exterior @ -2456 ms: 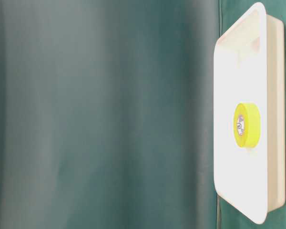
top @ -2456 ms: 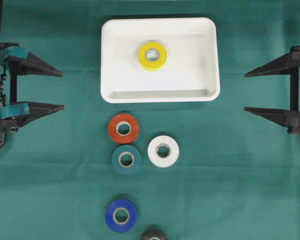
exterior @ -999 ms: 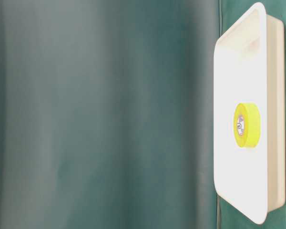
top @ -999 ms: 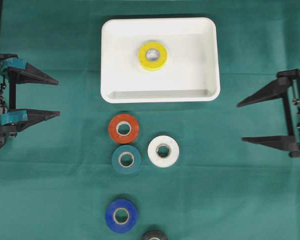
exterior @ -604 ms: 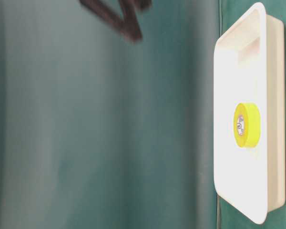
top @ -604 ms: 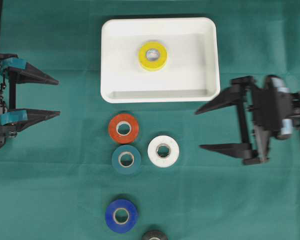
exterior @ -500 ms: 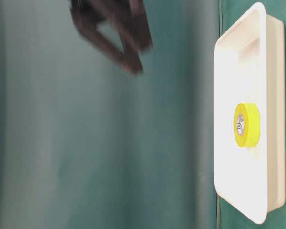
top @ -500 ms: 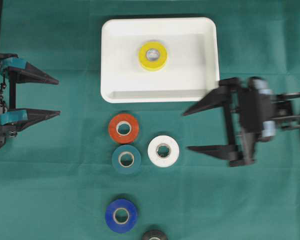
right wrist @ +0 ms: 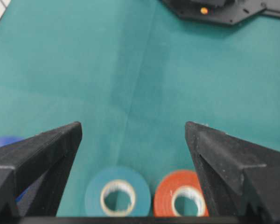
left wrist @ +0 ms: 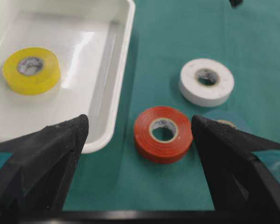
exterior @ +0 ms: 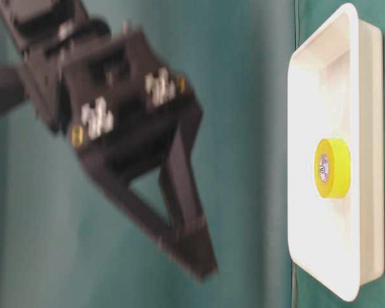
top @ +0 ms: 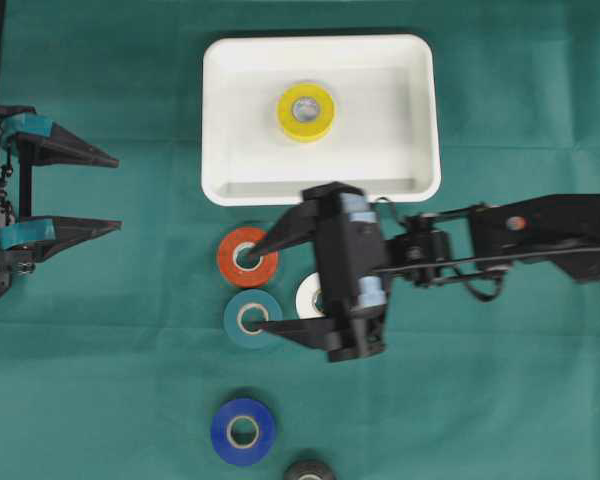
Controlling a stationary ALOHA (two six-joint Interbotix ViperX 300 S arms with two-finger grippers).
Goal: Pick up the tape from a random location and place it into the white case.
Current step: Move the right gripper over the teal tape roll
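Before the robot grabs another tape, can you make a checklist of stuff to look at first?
1. Right hand open: ok, its fingers stand wide apart and hold nothing.
2. Right hand over a tape: ok, it is above the orange tape and teal tape, but which one it wants, cannot tell.
3. Tapes far enough apart to grab just one: not ok, orange and teal sit almost touching, and the white tape is close by.
4. Room in the white case: ok, only the yellow tape lies in it.
5. Left hand out of the way: ok, it is open at the left edge.
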